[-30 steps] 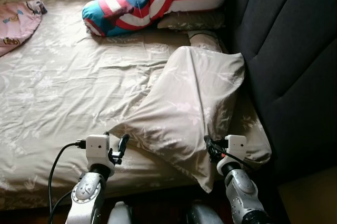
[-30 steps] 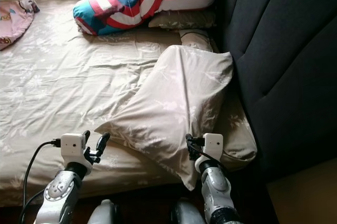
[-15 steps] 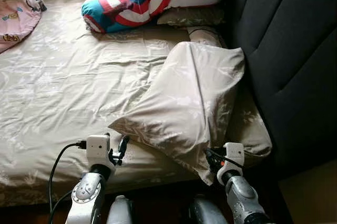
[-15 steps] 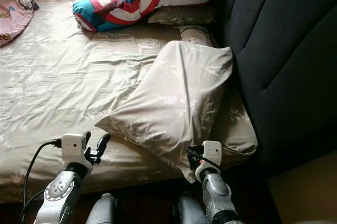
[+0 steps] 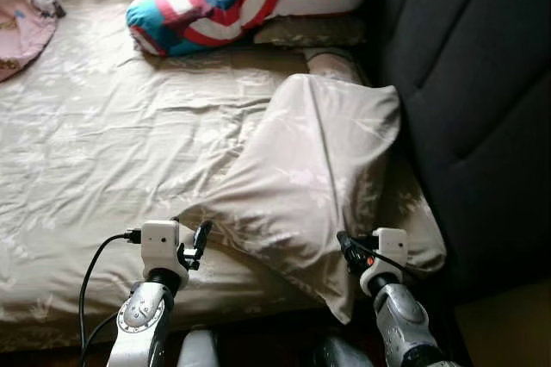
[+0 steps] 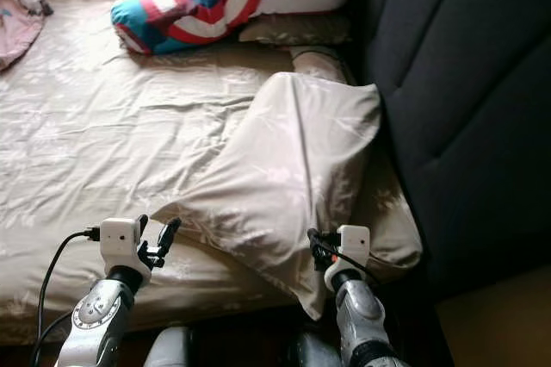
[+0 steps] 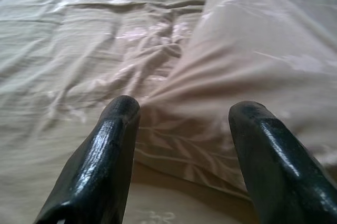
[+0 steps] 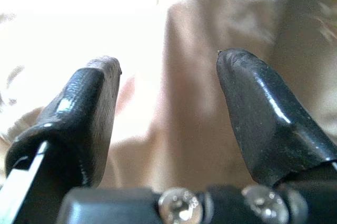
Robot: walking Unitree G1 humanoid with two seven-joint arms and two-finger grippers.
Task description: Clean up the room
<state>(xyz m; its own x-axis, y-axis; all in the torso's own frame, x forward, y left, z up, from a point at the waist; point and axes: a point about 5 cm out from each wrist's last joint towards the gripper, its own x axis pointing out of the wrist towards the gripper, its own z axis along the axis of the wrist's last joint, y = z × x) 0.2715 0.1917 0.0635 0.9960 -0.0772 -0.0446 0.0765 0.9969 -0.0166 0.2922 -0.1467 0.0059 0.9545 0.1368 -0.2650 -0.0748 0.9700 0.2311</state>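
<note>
Two end effectors sit at the near edge of the bed, both with fingers spread and gripping nothing. The left end effector points at the near left corner of the beige pillow, which lies askew across the sheet with its far end against the dark headboard. The right end effector is just beside the pillow's drooping near corner. That corner overhangs the mattress edge, so a shallow pinch would probably catch only loose cover fabric, and the pillow could slide off onto the floor.
</note>
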